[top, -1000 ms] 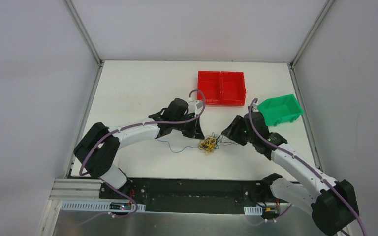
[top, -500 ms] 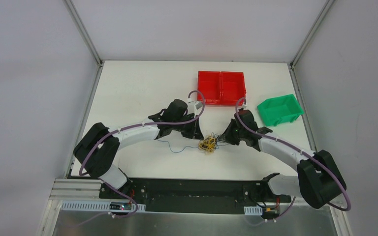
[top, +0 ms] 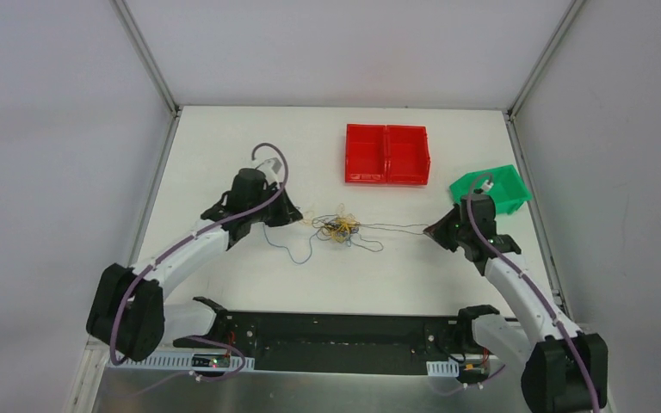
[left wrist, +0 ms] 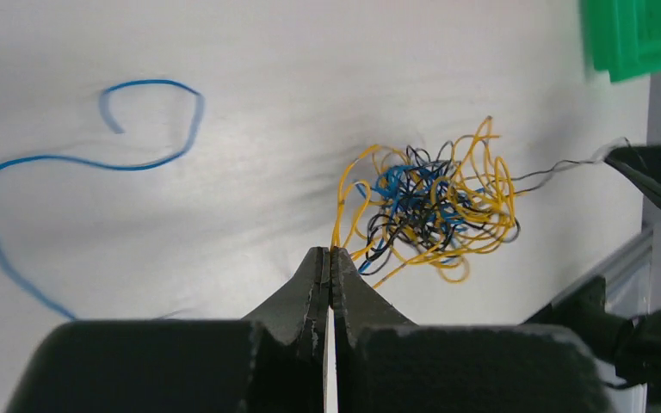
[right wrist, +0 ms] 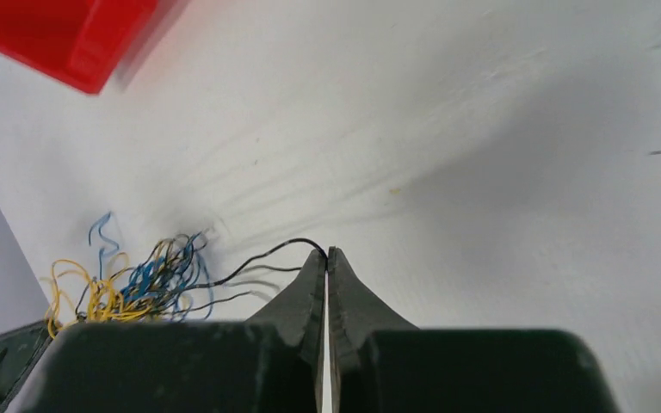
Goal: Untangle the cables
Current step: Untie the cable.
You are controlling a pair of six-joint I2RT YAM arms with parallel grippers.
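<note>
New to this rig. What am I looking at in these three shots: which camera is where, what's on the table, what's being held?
Two robot arms are bolted at the near edge of a white table. The wide shot looks down from above and behind them. The other two shots come from a camera on each wrist, looking along that arm's own fingers.

On the table lie a knotted clump of thin cables, a blue strand curling away beside it, a red two-compartment bin and a green bin.

The left pincer is shut on a yellow strand from the clump. The right pincer is shut on a dark strand that runs stretched out from the clump. So each arm holds one wire, with the knot between them.
</note>
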